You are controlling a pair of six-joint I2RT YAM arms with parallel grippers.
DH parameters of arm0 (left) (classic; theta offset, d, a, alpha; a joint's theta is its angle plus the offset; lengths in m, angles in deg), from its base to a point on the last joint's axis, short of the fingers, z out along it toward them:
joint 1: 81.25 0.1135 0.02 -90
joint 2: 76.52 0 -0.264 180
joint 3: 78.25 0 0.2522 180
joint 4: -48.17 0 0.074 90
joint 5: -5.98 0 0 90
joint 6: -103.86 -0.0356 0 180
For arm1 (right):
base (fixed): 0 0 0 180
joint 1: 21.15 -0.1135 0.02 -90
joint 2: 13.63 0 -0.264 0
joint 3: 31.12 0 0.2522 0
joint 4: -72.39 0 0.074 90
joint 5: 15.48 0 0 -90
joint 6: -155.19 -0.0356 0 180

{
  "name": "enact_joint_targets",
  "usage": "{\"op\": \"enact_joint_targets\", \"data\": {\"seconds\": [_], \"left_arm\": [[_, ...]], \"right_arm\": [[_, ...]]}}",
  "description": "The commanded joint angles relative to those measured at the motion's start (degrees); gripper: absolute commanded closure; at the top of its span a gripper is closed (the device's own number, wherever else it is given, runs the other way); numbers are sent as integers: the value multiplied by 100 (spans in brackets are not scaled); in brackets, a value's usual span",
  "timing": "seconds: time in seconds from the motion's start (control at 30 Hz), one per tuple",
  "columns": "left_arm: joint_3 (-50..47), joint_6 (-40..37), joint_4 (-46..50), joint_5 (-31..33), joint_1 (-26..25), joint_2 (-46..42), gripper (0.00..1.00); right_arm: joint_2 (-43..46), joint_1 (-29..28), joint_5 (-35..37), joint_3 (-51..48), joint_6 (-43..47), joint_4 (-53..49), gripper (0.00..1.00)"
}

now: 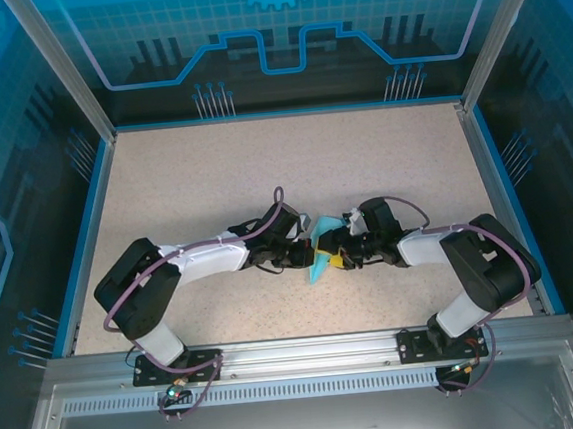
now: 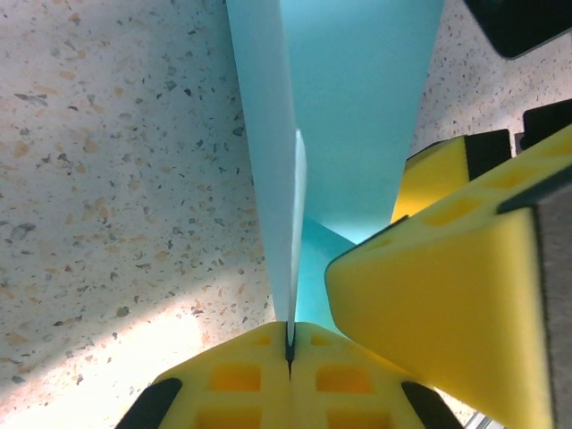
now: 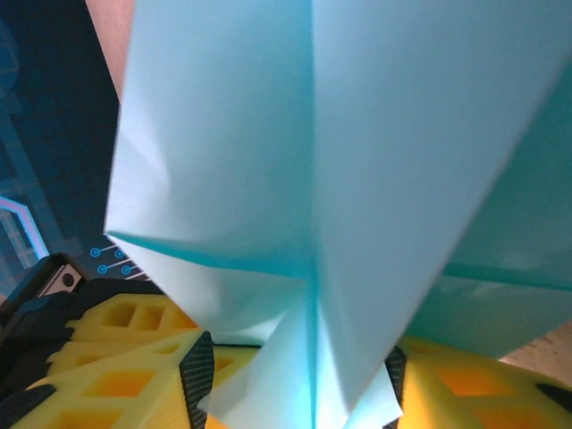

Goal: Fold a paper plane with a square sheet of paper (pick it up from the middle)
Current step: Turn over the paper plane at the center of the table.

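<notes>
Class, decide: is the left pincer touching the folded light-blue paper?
Touching. The left wrist view shows the left pincer with its yellow fingers closed together, and the edge of the folded light-blue paper clamped in the seam between them.

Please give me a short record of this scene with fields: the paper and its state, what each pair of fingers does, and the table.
paper: light-blue paper, folded, with sharp creases
place: where the two arms meet, over the speckled table
left fingers: shut on a thin folded edge of the paper
right fingers: one on each side of the folded part; cannot tell whether they press it
stage: folding under way, no finished plane shape visible
</notes>
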Motion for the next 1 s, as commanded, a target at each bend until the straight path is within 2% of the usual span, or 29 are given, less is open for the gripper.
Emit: {"op": "enact_joint_targets", "data": {"seconds": [0.0, 0.47, 0.97], "left_arm": [[-89, 65, -117, -153, 72, -183, 95], [-90, 104, -149, -179, 90, -104, 95], [-20, 19, -80, -208, 95, -43, 94]], "right_arm": [[-92, -10, -68, 14, 175, -291, 49], [53, -81, 155, 76, 417, -759, 70], [92, -179, 145, 224, 267, -610, 74]]}}
